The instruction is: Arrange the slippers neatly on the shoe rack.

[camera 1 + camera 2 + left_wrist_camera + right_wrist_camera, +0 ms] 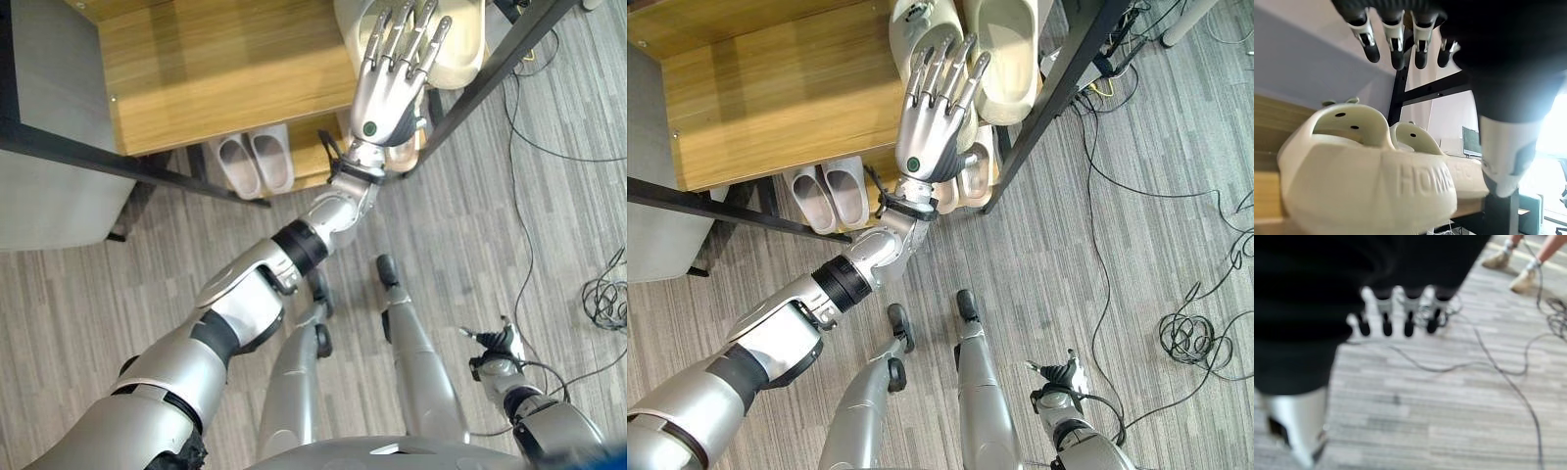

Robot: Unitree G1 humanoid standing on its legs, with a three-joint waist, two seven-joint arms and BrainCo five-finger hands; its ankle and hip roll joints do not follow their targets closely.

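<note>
Robot test room with a mock home entryway

A wooden shoe rack [774,108] on a black metal frame holds cream slippers [1004,49] above and grey slippers [828,196] below, yet loose cables [1200,338] trail over the grey wood-look floor [1136,196], a monitor [1470,142] stands behind, and a person's shoes [1511,269] wait nearby.

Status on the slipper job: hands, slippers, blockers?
Left hand open over cream slippers on top shelf. Right hand low, idle, open. Grey pair below. No blockers.
</note>
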